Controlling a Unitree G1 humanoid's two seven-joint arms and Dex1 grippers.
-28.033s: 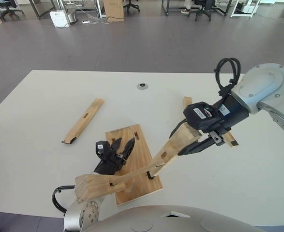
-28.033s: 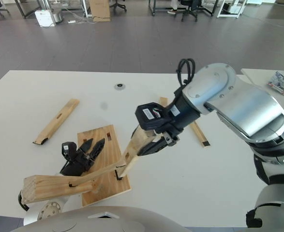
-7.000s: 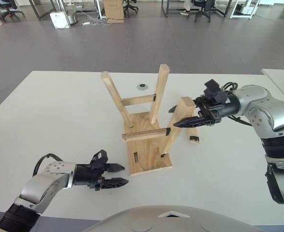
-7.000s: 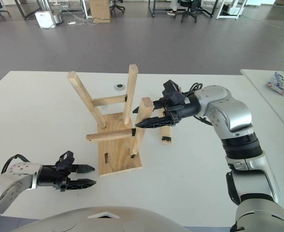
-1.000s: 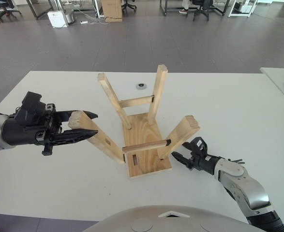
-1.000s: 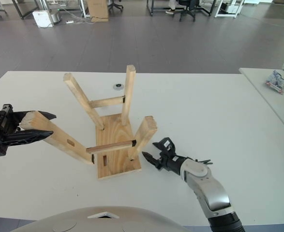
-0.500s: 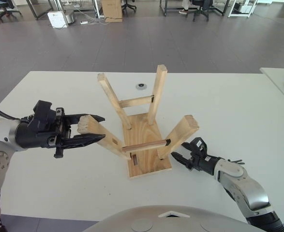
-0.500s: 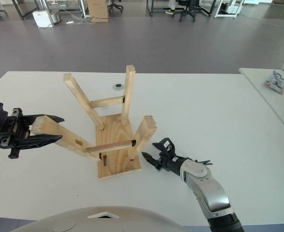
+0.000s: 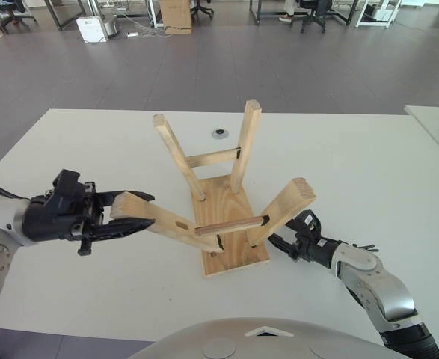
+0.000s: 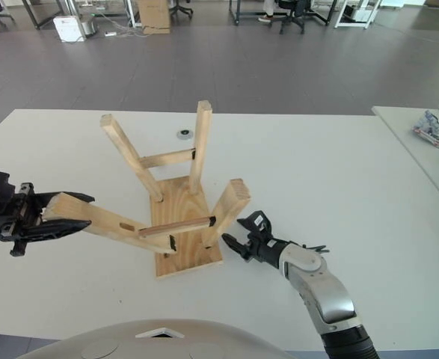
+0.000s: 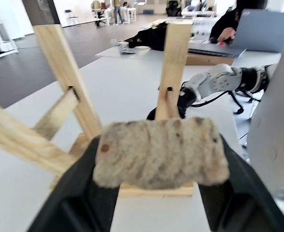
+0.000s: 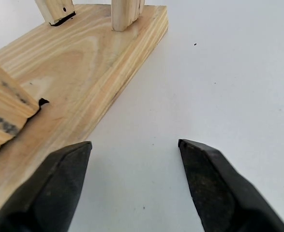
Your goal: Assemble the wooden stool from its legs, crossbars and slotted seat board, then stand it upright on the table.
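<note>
On the left, the left gripper (image 9: 138, 212) clamps the top end of the last leg (image 9: 176, 221), slanting it down towards the seat board (image 9: 238, 256) lying flat on the bench (image 9: 369, 172), seemingly so its foot drops into the board while the front crossbar (image 9: 230, 224) joins its side; to the right, the right gripper (image 12: 132, 145) sits low beside the board's edge, spread wide and empty, likely to steady it. Whether foot or crossbar tip is actually seated, I cannot tell: the joints are too small
</note>
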